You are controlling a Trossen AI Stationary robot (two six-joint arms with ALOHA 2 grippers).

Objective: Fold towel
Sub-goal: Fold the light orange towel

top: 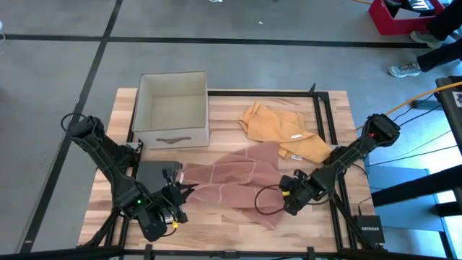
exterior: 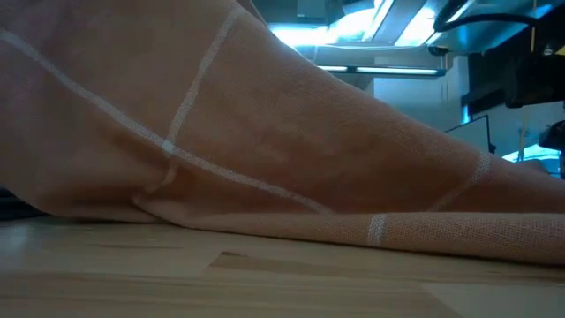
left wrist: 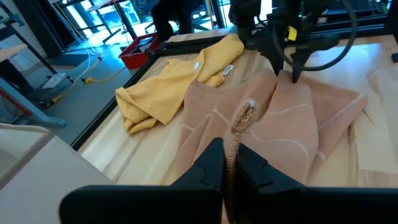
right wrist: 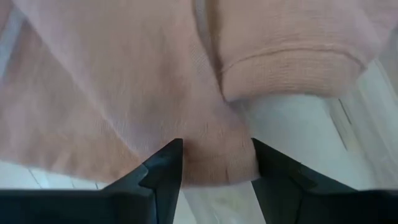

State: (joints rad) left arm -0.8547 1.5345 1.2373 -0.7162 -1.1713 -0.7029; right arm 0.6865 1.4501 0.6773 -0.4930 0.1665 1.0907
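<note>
1. On the wooden table (top: 231, 224), toward 6 o'clock of centre, the pink towel (top: 231, 184) lies spread but rumpled, one corner drawn out toward 9 o'clock.
2. Left gripper (top: 175, 196) sits at the towel's 9 o'clock end, fingers clamped shut on that corner; the left wrist view shows a bunched tuft of cloth standing up between them (left wrist: 242, 118).
3. Right gripper (top: 289, 195) is at the towel's 3 o'clock edge. Its fingers stand apart with the hem lying between them and the cloth's edge just at the tips; no pinch made yet, by my reading.
4. A yellow cloth (top: 281, 130) lies crumpled at 1 o'clock of the towel, touching or slightly overlapping its far edge. A beige fabric box (top: 173, 108) stands at 11 o'clock, near the table's far side. A dark flat pad (top: 155, 173) sits just beside the left gripper.
5. Risks, as I judge them:
   - The right fingers may close on a single hem layer or miss it, since the edge is rolled there; the fold would then go askew.
   - The left hold is a small bunched tuft; a pull could slip it free.
   - Lifting the towel could drag the yellow cloth along where the two meet.
   - Uneven lift between the arms would twist the cloth.
</note>
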